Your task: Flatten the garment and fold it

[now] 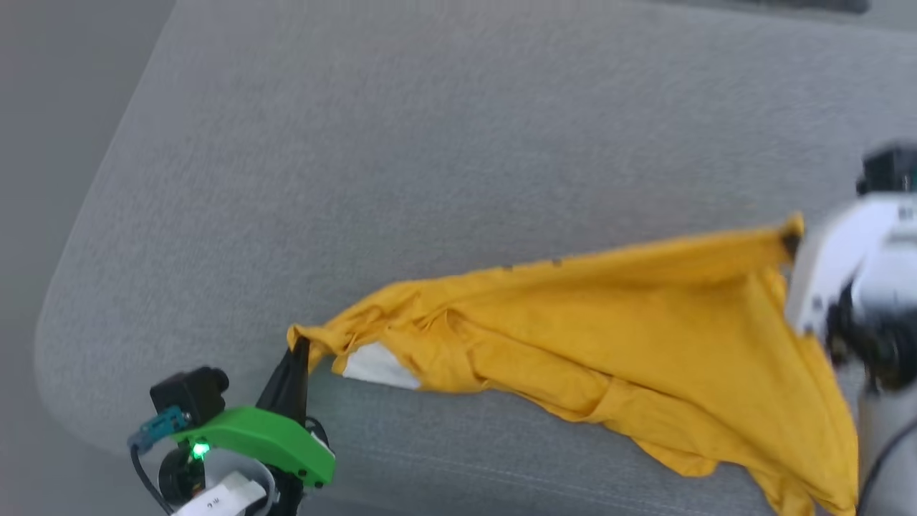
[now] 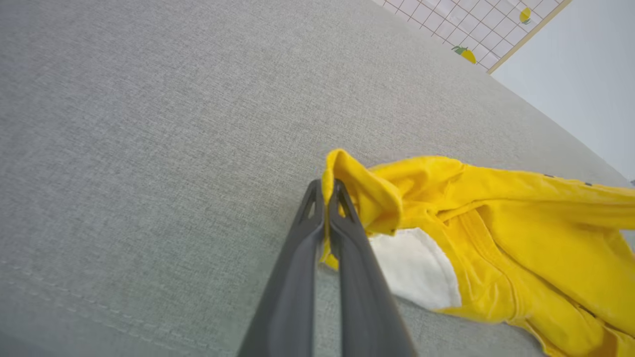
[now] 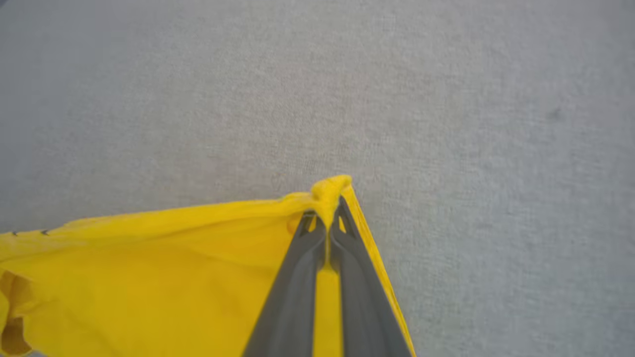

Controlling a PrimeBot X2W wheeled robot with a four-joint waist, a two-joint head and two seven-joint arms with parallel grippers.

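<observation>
Fingers (image 2: 297, 277) of the left gripper (image 2: 325, 192) are pressed together on a bunched corner of the garment (image 1: 645, 337). Yellow cloth is pinched between their tips and curls over them. The right gripper (image 3: 327, 220) is likewise closed: its dark fingers (image 3: 292, 297) meet on another corner, and a small knob of cloth stands up past the tips.

The garment lies over the front half of the grey cushion (image 1: 430, 143), nearer the cushion's front seam (image 1: 458, 469) than its back edge, and is drawn out lengthwise between the two grips. The left grip sits near the cushion's rounded front-left corner. The right grip sits toward the cushion's right side and further back from the seam.

The upper hem runs taut and nearly straight from one grip to the other. Below it the cloth sags in creased folds, its lowest part hanging toward the cushion's front right. Whether the hem touches the cushion cannot be told.

A white patch (image 2: 416, 267) shows on the cloth just beside the left grip. Small dark marks (image 1: 555, 263) dot the taut hem about midway along.

Beyond the cushion's far edge, in the left wrist view, stands a tiled wall (image 2: 471, 29) with lemon motifs.
</observation>
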